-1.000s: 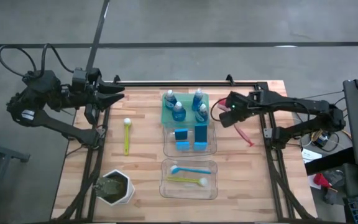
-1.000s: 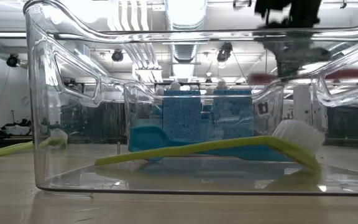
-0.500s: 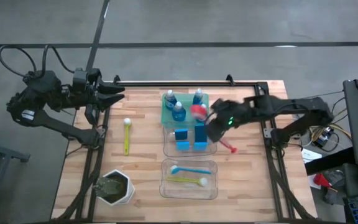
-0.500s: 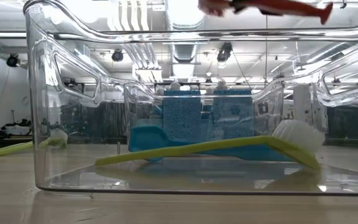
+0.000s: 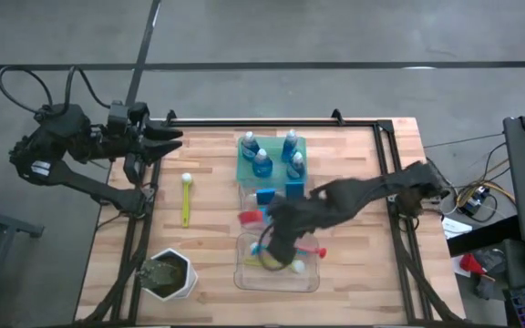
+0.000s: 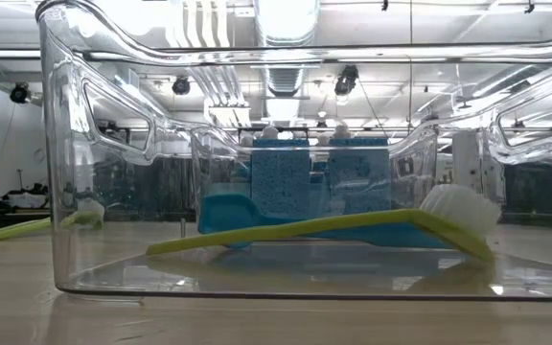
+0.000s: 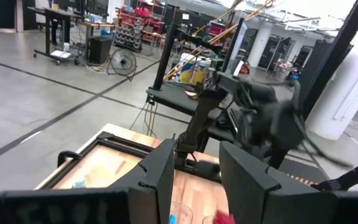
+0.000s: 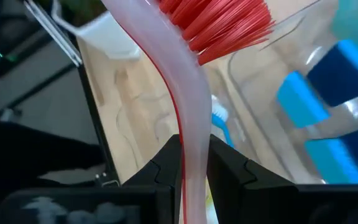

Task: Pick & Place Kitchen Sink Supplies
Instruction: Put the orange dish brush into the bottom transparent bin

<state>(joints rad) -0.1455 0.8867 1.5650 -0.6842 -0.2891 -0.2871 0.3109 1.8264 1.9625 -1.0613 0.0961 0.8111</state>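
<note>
Pink-red brush point(image 8: 185, 93) (translucent curved handle, stiff bristles) clenched in right gripper point(image 8: 188, 163).

4 bottles point(image 5: 270, 153) behind sponges point(image 5: 281, 194).

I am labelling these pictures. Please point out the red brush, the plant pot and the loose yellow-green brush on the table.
red brush point(image 8: 219, 22), right wrist view, on its red bristles
plant pot point(image 5: 168, 275), high view, on its greenery
yellow-green brush point(image 5: 186, 204), high view, on its handle
</note>
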